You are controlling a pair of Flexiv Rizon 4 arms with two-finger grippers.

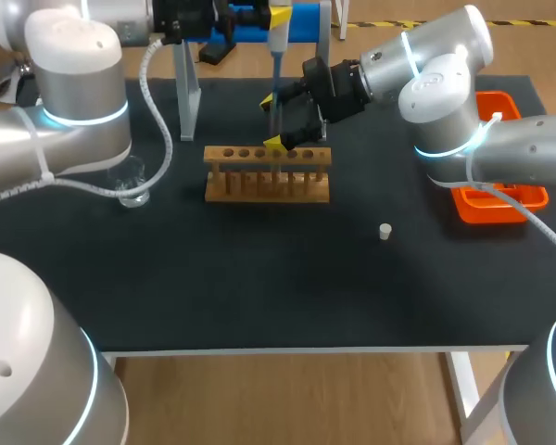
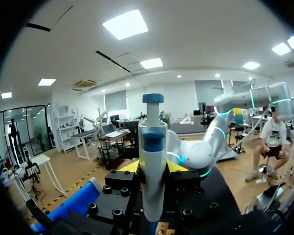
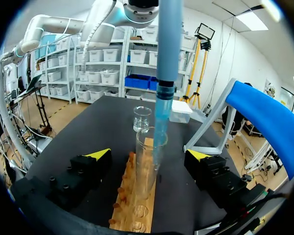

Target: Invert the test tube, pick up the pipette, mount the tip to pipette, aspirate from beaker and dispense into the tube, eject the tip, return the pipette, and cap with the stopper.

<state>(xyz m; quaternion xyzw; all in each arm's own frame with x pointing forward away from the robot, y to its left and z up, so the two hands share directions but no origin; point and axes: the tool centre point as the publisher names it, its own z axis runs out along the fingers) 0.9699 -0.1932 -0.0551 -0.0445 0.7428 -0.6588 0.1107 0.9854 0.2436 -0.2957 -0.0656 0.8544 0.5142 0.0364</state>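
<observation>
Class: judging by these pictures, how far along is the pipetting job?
Done: test tube upright in rack, tip mounted. In hand: left gripper holds the pipette, tip inside the tube. Left: eject tip, return pipette, fit the stopper lying on the table.

left arm (image 1: 69,93), right arm (image 1: 445,88): silver-white, cyan ring lights | white cables (image 1: 157,102) | black jaws, yellow tips (image 3: 99,154)

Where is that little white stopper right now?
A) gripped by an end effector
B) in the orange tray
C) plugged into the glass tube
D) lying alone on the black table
D: the head view shows the white stopper lying by itself on the black table, apart from the wooden rack and the orange tray.
</observation>
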